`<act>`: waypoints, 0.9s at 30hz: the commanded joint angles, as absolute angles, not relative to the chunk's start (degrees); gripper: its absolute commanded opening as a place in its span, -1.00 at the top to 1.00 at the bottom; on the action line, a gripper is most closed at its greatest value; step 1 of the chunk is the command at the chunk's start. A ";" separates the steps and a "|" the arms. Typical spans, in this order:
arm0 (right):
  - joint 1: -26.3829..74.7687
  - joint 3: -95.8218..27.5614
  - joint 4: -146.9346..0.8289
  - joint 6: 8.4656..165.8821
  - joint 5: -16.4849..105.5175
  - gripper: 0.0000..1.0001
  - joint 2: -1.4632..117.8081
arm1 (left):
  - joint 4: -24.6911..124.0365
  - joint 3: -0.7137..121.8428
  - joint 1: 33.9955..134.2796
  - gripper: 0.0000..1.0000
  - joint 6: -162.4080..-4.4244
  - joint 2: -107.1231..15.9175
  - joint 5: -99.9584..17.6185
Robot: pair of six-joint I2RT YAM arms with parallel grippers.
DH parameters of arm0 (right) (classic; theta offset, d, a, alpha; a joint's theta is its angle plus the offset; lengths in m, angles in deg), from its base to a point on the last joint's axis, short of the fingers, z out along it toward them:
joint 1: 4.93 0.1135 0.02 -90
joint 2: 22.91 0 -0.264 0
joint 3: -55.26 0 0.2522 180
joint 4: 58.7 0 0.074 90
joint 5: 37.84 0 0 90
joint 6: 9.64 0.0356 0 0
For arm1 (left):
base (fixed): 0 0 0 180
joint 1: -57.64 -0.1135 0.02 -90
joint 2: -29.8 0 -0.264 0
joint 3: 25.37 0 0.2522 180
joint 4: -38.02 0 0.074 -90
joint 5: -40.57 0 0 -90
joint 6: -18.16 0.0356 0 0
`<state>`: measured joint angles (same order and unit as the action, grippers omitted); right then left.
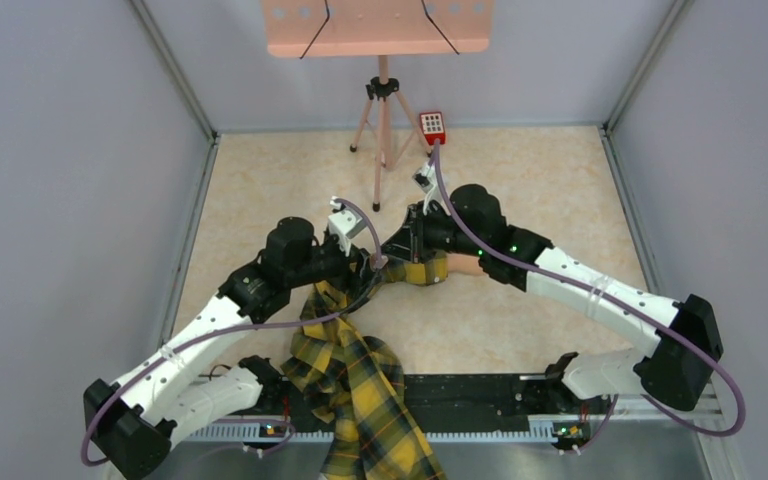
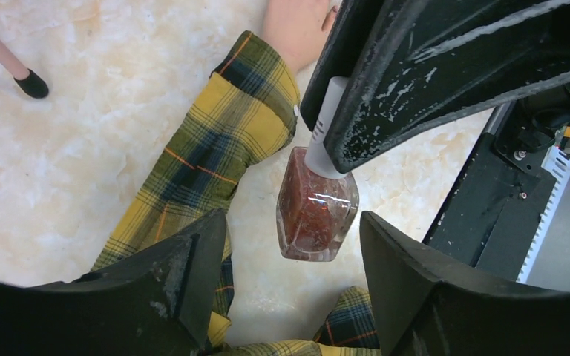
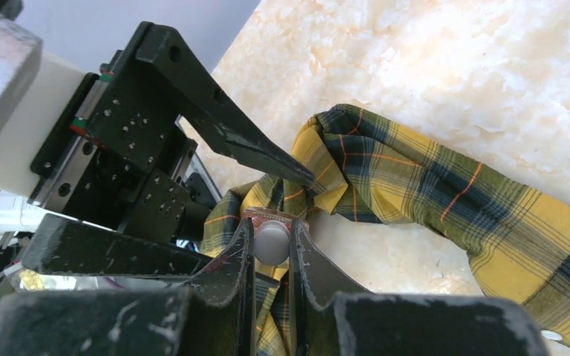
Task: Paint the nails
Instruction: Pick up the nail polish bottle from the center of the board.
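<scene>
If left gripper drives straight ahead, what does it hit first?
Likely the nail polish bottle, held by its white cap in the right gripper, between the open fingers of the left gripper. Plaid sleeve lies beyond; depth unclear.

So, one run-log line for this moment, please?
left gripper: open, jaws either side of polish bottle, apart | right gripper: shut on white cap | cap: on bottle

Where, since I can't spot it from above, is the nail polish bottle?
In the left wrist view, the nail polish bottle hangs by its white cap from the right gripper, between the left gripper's open fingers, beside the plaid sleeve.
</scene>
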<state>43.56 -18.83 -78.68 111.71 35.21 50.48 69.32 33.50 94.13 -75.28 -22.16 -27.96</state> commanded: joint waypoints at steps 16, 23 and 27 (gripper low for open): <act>45.25 -20.16 -75.45 110.73 32.92 1.00 51.58 | 67.95 34.15 94.49 -0.24 -75.67 -22.49 -26.56; 45.37 -20.03 -75.48 110.77 33.15 1.00 51.70 | 67.53 33.97 94.58 0.26 -75.60 -22.30 -25.31; 45.35 -19.96 -75.26 110.65 33.69 1.00 51.60 | 67.49 33.99 94.66 0.65 -74.81 -22.45 -21.63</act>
<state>44.58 -18.83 -77.82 111.47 34.16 51.83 69.95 33.50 94.63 -74.97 -22.58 -25.12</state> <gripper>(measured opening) 0.109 0.305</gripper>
